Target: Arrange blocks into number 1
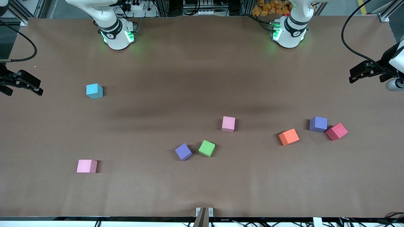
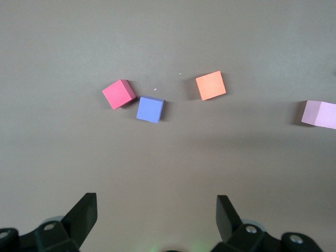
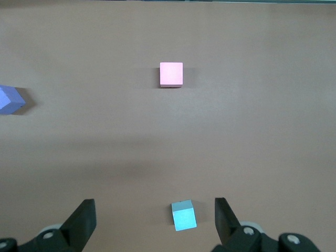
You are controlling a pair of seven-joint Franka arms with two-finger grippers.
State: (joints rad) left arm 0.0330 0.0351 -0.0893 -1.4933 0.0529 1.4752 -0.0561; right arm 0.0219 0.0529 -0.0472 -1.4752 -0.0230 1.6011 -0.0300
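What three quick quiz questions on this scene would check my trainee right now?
1. True or false: the green matte cube lies beside a purple matte cube.
2. How many pink matte cubes are on the brown table?
3. The left pincer and the right pincer each wait over their own arm's end of the table: open or shut?
Key: 1 true; 2 two; 3 both open.

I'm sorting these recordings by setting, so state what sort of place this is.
Most likely a robotics lab. Two arms are mounted at a paper-covered table strewn with foam cubes such as the green block, with an aluminium frame and loose cables around it.
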